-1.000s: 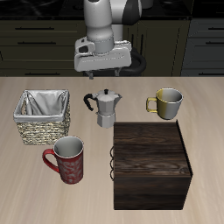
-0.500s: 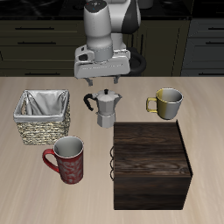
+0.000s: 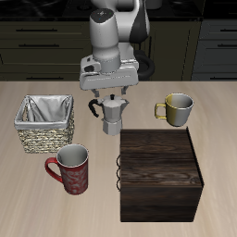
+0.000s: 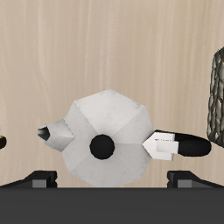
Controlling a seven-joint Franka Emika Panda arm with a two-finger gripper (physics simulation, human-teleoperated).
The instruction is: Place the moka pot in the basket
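The moka pot (image 3: pixel 113 117), silver-grey with a black handle and black lid knob, stands upright on the table behind the dark box. My gripper (image 3: pixel 112 93) is open and hangs just above its lid, not touching it. In the wrist view the moka pot (image 4: pixel 105 136) is seen from above, centred between the two fingertips (image 4: pixel 42 178), which stand wide apart. The basket (image 3: pixel 44 124), woven wicker with white lining, sits on the table beside the pot, with nothing showing in it; its edge also shows in the wrist view (image 4: pixel 216 92).
A dark wooden box (image 3: pixel 160 173) stands close in front of the pot. A red patterned mug (image 3: pixel 71 170) stands in front of the basket. A yellowish mug (image 3: pixel 176 109) stands beside the pot on the side away from the basket.
My gripper has come down and slightly sideways, from well above and behind the pot to just over its lid. The pot has not moved.
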